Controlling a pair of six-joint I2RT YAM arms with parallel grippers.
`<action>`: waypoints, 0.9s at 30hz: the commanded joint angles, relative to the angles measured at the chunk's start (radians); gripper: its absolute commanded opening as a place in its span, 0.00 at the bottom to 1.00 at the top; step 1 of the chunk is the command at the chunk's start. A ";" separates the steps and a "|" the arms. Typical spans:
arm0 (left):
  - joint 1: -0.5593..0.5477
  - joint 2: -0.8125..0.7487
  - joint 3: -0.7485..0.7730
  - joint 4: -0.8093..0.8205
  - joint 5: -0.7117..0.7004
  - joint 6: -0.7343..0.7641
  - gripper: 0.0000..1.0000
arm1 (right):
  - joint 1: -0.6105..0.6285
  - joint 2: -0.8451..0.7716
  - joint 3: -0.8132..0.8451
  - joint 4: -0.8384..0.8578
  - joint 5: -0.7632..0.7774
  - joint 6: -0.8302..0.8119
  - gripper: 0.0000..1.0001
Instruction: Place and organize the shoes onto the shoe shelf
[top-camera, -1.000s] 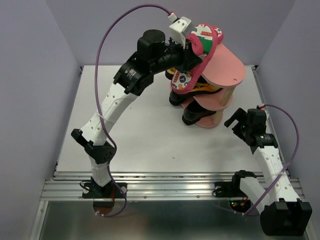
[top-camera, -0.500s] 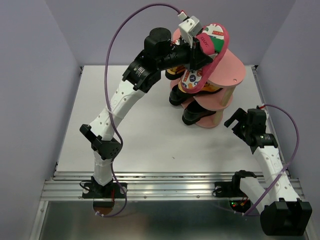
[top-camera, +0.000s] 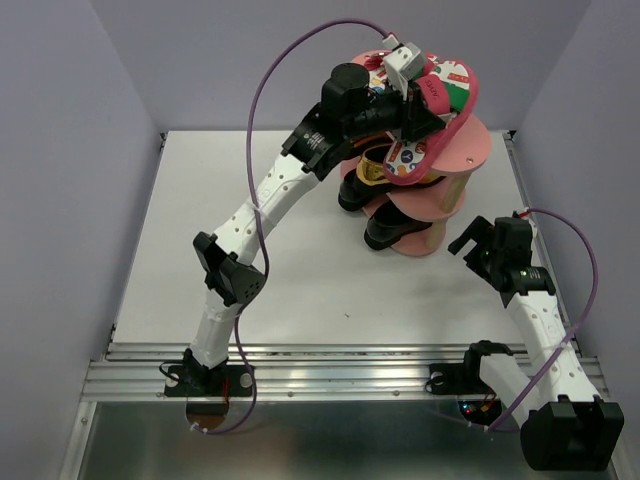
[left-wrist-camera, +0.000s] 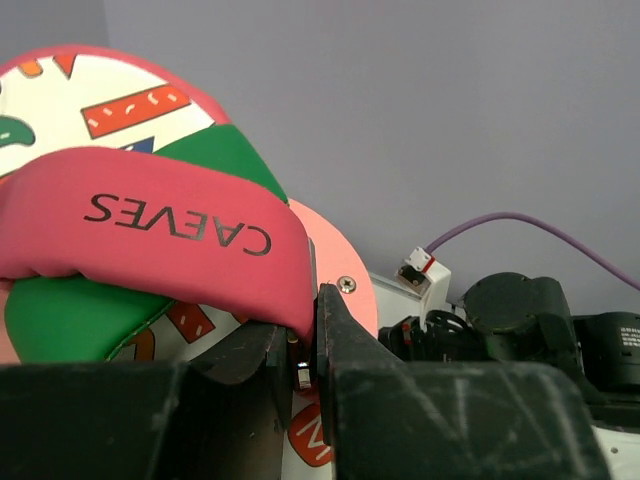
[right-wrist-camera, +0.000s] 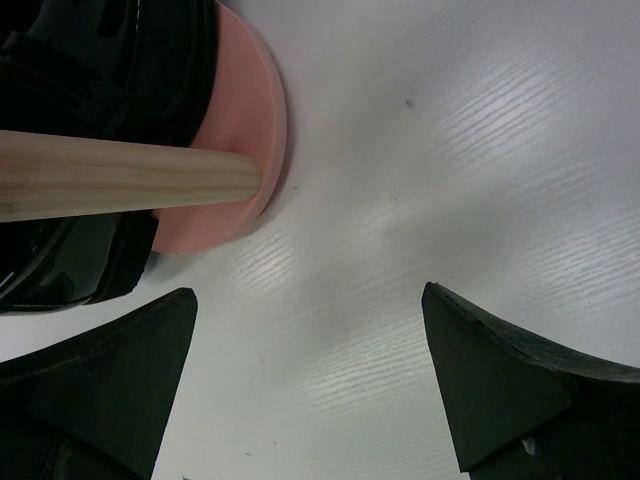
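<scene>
**Flip-flop held over the shelf top, ready to set down**

Top view: the left gripper (top-camera: 424, 100) is in the upper middle of the frame, above the shelf (top-camera: 468, 150). It carries a flip-flop (top-camera: 455, 85) tilted, with the printed footbed facing the camera. A second flip-flop (top-camera: 405, 158) lies upper left of it on the top board, hanging over the board's left edge. Black loafers (top-camera: 385, 232) sit on the lower boards. The gold pair can partly be made out here. The right gripper (top-camera: 478, 240) is right of centre, low beside the shelf's foot and holding nothing. No shoe shows on the table (top-camera: 200, 230).

Left wrist view: the left gripper (left-wrist-camera: 305, 340) at bottom centre is clamped on the flip-flop's red strap (left-wrist-camera: 180, 235), with the jaws nearly together. The footbed fills the upper left. The pink top board (left-wrist-camera: 350, 295) shows just behind the strap.

Right wrist view: the right gripper (right-wrist-camera: 310, 385) is spread wide with only bare table between its fingers (right-wrist-camera: 110, 380). At upper left are the shelf's bottom board (right-wrist-camera: 245, 120), a wooden post (right-wrist-camera: 120, 175) and a loafer (right-wrist-camera: 90, 60).

Judgement: this looks like the last placing step. The next move calls for levelling the flip-flop, lowering it onto the free right side of the top board beside its mate, then letting go of the strap. The overhanging mate may need a nudge inward.
</scene>
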 joint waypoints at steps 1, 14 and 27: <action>0.011 -0.046 0.055 0.149 0.007 -0.019 0.00 | -0.002 -0.013 0.016 0.036 0.012 -0.016 1.00; 0.014 -0.035 0.054 0.190 0.004 -0.081 0.68 | -0.002 -0.008 0.016 0.040 0.010 -0.018 1.00; 0.014 -0.178 -0.032 0.204 -0.031 -0.058 0.62 | -0.002 -0.014 0.016 0.034 0.009 -0.016 1.00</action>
